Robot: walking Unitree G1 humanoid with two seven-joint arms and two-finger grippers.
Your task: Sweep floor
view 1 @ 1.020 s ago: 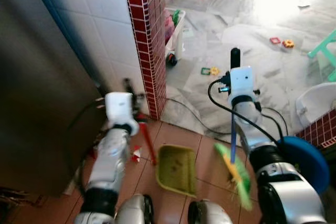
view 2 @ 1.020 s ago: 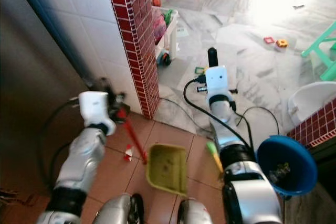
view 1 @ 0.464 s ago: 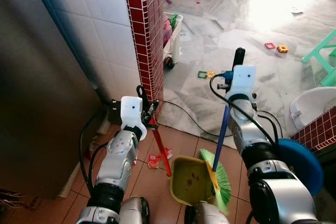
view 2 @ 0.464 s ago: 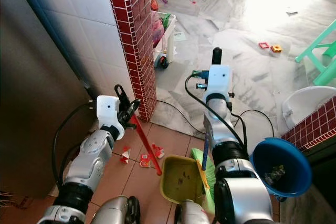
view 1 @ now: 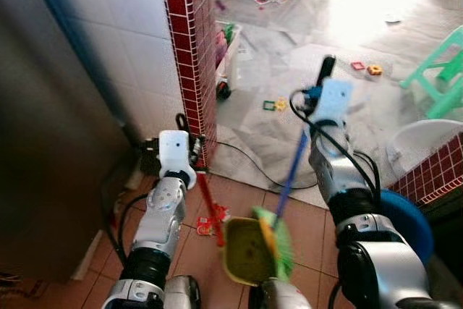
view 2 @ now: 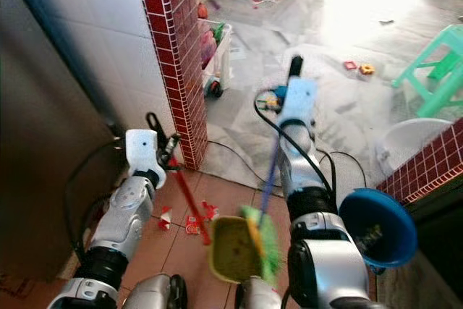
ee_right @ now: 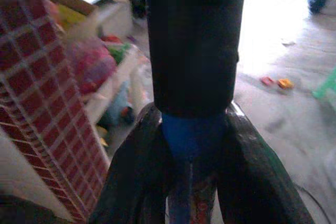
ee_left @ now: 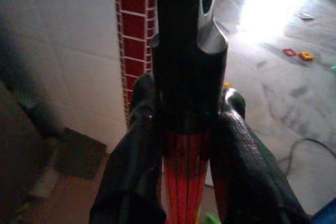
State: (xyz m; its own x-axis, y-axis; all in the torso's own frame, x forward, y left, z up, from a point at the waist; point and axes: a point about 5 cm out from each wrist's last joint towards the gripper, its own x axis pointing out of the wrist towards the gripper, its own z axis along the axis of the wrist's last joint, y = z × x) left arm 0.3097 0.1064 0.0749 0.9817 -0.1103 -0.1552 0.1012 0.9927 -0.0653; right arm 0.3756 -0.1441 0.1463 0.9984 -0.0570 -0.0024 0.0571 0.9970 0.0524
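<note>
Broom head has swung over the dustpan mouth since half a second ago, when it sat at the pan's right edge, and its blue shaft now leans further over to the right. Left to right: grey metal panel (view 1: pixel 51 142), then white tiled wall (view 1: pixel 116 41) ending in a red-tiled pillar edge (view 1: pixel 189 56). Left arm is bent forward and raised at about pillar-base height, left gripper (view 2: pixel 160 140) with its fingers (ee_left: pixel 134 171) clamped on the black-capped top of the dustpan's red handle (view 2: pixel 189 204); the wrist view shows both fingers pressed against the handle. Handle slopes down and right to the yellow-green dustpan (view 1: pixel 244 252), which sits on the terracotta floor tiles (view 1: pixel 304 215) between the robot's feet. Small red and white litter scraps (view 1: pixel 210 221) lie on the tiles just left of the pan, next to the handle. Green broom head (view 1: pixel 273 242) overlaps the pan's right side, blurred. Blue broom shaft (view 1: pixel 289 179) rises from it to the right gripper (view 1: pixel 323 81), right arm extended forward and up, fingers (ee_right: pixel 131 171) closed around the shaft below its black grip. Beyond lies a marble floor (view 1: pixel 362 27) with scattered toys (view 1: pixel 365 68). Far right: blue bowl (view 2: pixel 377 228) by a low red-tiled wall (view 2: pixel 427 171), green plastic stool (view 1: pixel 438 77).
</note>
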